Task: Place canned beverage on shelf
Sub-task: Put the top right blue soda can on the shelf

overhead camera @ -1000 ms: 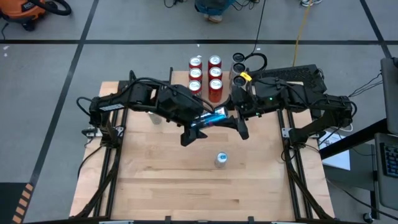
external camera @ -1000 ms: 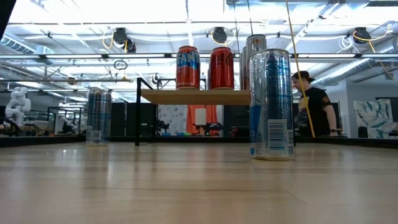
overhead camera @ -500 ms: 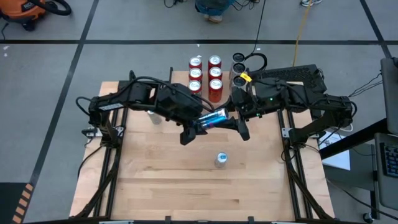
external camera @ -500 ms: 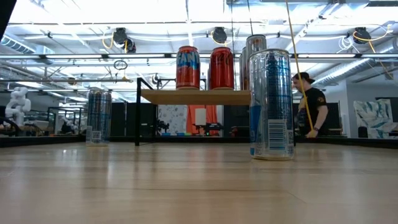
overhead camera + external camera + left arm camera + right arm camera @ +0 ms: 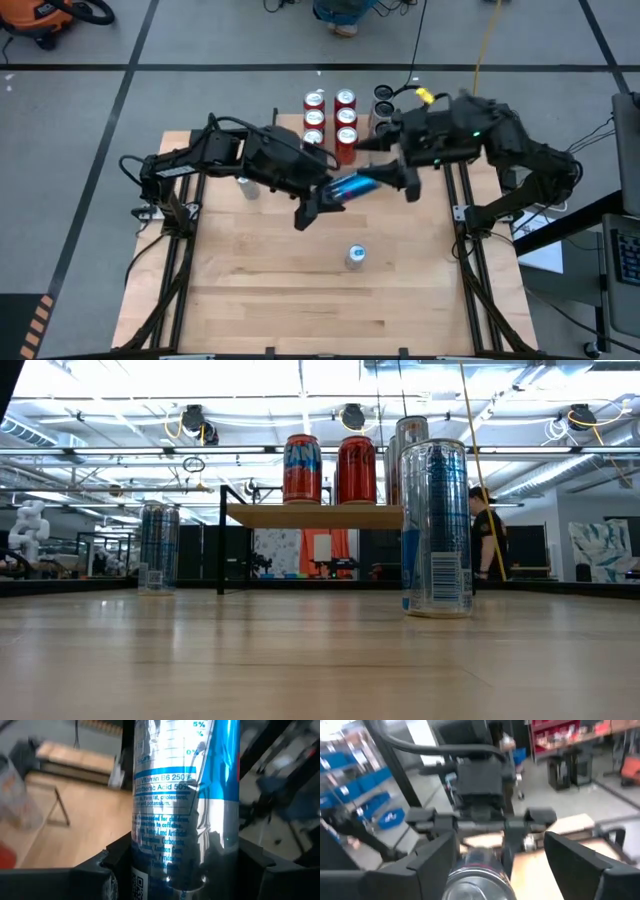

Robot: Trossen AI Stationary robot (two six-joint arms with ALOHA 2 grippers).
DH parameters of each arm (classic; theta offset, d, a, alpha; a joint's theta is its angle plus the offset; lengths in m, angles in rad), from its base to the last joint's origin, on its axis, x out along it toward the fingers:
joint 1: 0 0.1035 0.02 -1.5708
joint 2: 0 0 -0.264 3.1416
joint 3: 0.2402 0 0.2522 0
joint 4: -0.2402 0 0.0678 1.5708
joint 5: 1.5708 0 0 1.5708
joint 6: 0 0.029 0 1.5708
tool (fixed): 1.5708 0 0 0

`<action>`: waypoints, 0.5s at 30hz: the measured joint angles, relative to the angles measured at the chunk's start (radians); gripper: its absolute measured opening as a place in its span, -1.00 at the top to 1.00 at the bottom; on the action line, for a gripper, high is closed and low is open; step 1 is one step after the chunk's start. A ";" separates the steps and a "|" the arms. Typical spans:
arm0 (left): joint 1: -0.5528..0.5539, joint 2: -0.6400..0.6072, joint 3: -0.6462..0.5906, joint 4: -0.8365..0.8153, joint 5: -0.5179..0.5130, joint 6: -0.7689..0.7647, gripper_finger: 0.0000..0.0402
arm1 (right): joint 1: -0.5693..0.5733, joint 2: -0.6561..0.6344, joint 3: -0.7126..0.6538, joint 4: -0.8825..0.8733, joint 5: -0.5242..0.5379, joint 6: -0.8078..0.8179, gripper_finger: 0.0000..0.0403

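While tilted, blue can (image 5: 352, 186), in left end effector (image 5: 318, 205)

Blue-and-silver tall slim aluminium can (image 5: 185, 805): label print reads "Vitamin B6 250%", "Pantothenic Acid 50%", "5%", "0%"; finer print below unreadable.

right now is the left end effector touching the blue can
Touching. In the left wrist view, both dark fingers press against the blue can's sides. The high view shows the left end effector at that can's end.
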 joint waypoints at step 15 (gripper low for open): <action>0.068 -0.028 0.001 0.654 -0.027 -0.001 -0.14 | -0.063 -0.105 0.101 -0.038 0.121 0.019 -0.42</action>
